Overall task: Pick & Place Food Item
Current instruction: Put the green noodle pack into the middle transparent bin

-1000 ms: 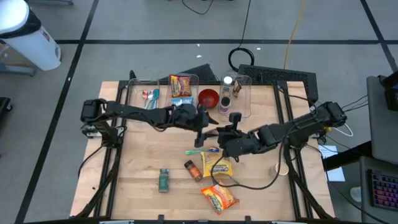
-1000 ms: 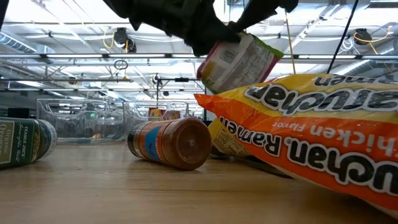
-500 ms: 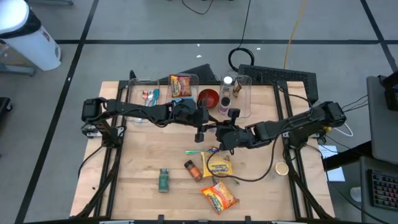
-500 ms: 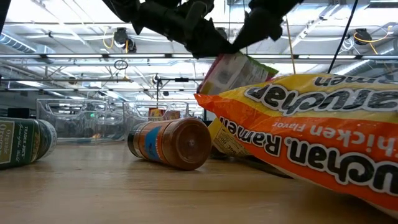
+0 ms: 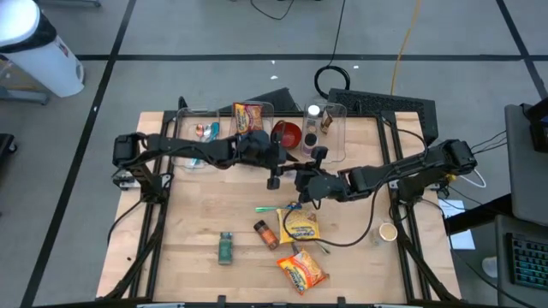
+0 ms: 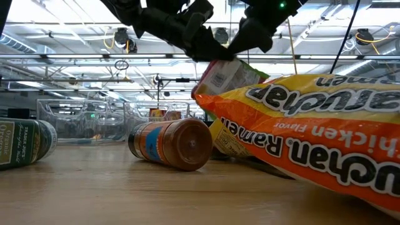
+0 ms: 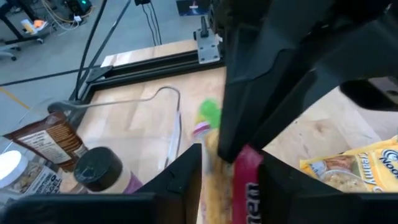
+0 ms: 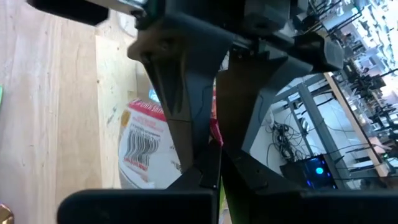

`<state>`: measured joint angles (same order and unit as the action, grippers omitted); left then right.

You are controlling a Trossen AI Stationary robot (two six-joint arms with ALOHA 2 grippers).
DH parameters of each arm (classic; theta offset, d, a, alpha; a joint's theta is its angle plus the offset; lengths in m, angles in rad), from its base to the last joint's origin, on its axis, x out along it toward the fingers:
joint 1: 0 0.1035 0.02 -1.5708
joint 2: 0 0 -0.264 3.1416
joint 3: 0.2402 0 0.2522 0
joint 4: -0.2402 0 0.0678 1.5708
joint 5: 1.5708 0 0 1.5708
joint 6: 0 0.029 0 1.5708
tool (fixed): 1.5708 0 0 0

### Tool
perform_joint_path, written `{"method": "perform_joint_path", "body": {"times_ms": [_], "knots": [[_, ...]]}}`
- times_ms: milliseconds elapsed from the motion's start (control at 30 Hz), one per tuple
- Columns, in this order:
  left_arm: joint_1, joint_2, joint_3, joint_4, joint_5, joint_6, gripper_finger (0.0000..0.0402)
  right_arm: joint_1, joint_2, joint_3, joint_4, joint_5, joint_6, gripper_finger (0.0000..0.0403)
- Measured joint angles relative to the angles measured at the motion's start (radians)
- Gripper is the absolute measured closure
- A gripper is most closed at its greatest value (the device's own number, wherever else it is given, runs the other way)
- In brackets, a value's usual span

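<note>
A small food packet (image 6: 228, 74), white with red and green print and a barcode, hangs in the air over the middle of the table. Both grippers meet at it: my left gripper (image 5: 281, 171) comes from the table's left and my right gripper (image 5: 300, 181) from the right, and only the right one is shut on it. The left wrist view shows the packet's red edge (image 7: 247, 177) between my left fingers. The right wrist view shows its barcode side (image 8: 140, 149). Two ramen bags (image 5: 300, 225) (image 5: 301, 271) lie flat on the table below. My left gripper has the packet's red edge (image 7: 247, 180) between its two part-open fingers, coming from the table's left and slanting a little downward. The packet is lifted clear of the table and hangs tilted below the fingers. My right gripper pinches the packet's upper red edge (image 8: 214, 132) between its shut fingers, coming from the table's right and slanting a little downward, close beside the left fingers. The barcode side hangs below the fingers, clear of the table.
A brown spice jar (image 5: 265, 233), a green tin (image 5: 225, 248) and a green utensil (image 5: 267, 208) lie on the near half. Clear bins (image 5: 205, 128) at the far edge hold a ramen packet (image 5: 248, 118) and jars; a red bowl (image 5: 287, 134) stands between them. A paper cup (image 5: 388, 232) stands near right.
My left gripper has partly closed around the packet's upper edge beside the right fingers, but only the right gripper holds it yet. My right gripper has moved toward the far left and sunk a little. The packet has tipped over and stays clear of the table.
</note>
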<state>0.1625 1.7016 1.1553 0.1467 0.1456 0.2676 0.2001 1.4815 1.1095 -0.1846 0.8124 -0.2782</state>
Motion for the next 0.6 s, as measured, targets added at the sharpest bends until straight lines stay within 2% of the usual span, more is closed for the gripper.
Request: {"method": "perform_joint_path", "body": {"times_ms": [300, 433, 600], "knots": [[0.018, -0.001, 0.0, -0.033, -0.004, 0.006, 0.0273, -0.011, 0.0, 0.0, 0.05, -0.006, -0.037, 0.0403], [0.018, -0.001, 0.0, -0.043, -0.017, 0.005, 0.0299, -0.011, 0.0, 0.0, 0.051, -0.005, -0.038, 0.0403], [0.016, -0.001, 0.0, -0.026, -0.018, 0.005, 0.035, -0.011, 0.0, 0.0, 0.048, -0.003, -0.029, 0.0403]]}}
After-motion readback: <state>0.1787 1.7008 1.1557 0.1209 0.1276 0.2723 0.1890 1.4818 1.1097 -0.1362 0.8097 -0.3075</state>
